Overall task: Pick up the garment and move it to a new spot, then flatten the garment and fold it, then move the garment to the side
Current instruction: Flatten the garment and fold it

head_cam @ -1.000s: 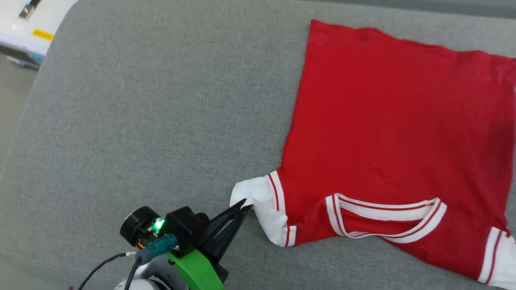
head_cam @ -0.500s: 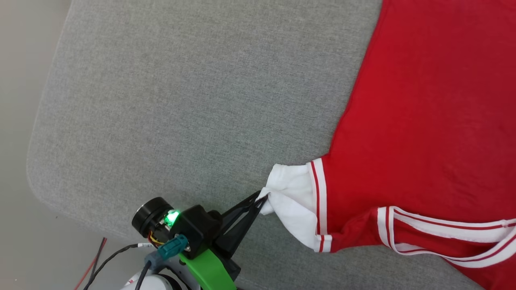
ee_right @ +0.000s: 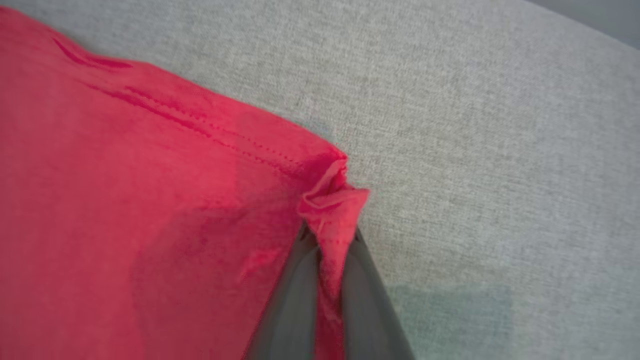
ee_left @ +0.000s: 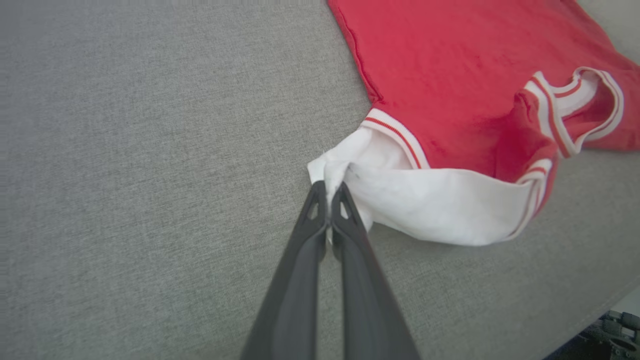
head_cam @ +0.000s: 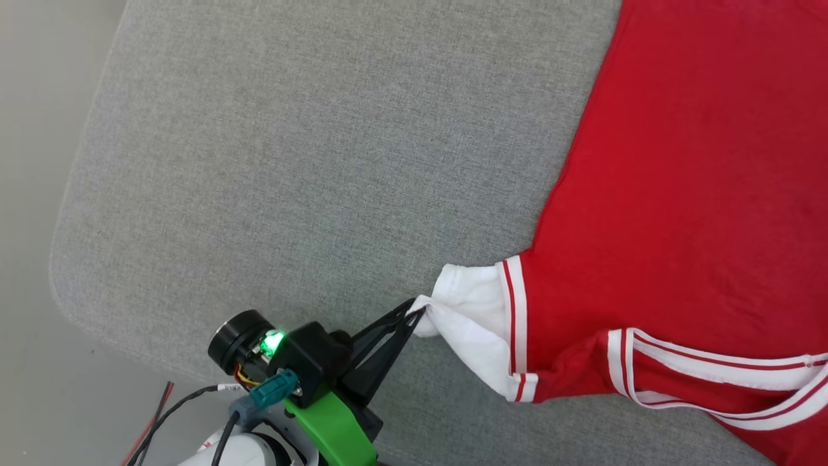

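The garment (head_cam: 679,168), a red T-shirt with white sleeves and striped trim, lies spread on the grey cushion, plain side up; its lettering is hidden. My left gripper (head_cam: 415,313) is shut on the tip of the white sleeve (head_cam: 475,323), pulled into a bunch (ee_left: 340,170) at the fingertips (ee_left: 330,192). The striped collar (ee_left: 575,110) lies just beyond the sleeve. In the right wrist view my right gripper (ee_right: 330,232) is shut on a pinched red corner of the garment (ee_right: 332,200) at its hemmed edge.
The grey padded surface (head_cam: 291,162) stretches wide to the left of the garment. Its rounded corner (head_cam: 61,285) and front edge lie close to my left wrist, with pale floor (head_cam: 32,194) beyond. Red and black cables (head_cam: 152,421) hang by the arm.
The head view has shifted, so the shirt now sits further right and larger. My left gripper keeps its hold on the sleeve, which looks drawn out slightly more.
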### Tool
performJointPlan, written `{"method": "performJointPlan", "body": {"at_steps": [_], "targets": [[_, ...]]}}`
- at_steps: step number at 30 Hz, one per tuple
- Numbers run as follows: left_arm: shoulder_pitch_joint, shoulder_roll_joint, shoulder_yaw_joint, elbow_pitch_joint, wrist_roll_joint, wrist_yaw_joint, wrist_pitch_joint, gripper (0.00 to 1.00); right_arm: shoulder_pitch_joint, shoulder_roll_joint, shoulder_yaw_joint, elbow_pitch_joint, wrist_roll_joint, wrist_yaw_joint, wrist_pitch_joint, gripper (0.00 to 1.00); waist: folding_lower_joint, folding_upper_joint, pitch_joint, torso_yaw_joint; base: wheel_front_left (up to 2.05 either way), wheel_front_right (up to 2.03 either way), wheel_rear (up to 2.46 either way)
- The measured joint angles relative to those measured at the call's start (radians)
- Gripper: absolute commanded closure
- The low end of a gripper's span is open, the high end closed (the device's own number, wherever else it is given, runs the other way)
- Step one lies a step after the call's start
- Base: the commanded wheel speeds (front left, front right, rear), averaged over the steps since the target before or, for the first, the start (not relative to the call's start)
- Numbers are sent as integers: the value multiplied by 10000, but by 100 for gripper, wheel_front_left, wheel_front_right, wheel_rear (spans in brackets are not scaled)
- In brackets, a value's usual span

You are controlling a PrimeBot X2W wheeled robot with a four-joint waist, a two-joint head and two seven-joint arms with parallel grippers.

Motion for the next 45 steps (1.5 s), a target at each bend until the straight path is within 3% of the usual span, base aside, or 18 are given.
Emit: {"method": "performJointPlan", "body": {"at_steps": [12,22,35,45], "targets": [[137,151,81,382,-464,119,90,100,2445,190,222,721,548,12,-1035,100,-1,0,-1683,-559,0,0,0],[835,293,69,830,-867,328,36,100,5139,729,-775,251,1254,12,-1505,100,-1,0,-3125,-1340,0,0,0],[1473,-98,240,1937,-1653,451,-719,100,8500,2021,-2516,-1622,1032,12,-1260,100,-2,1,-4533,-2482,0,0,0],[1577,-807,368,2857,-1866,456,-1202,100,9768,3285,-3244,-2566,311,12,-1139,100,-2,0,-5039,-2932,0,0,0]]}}
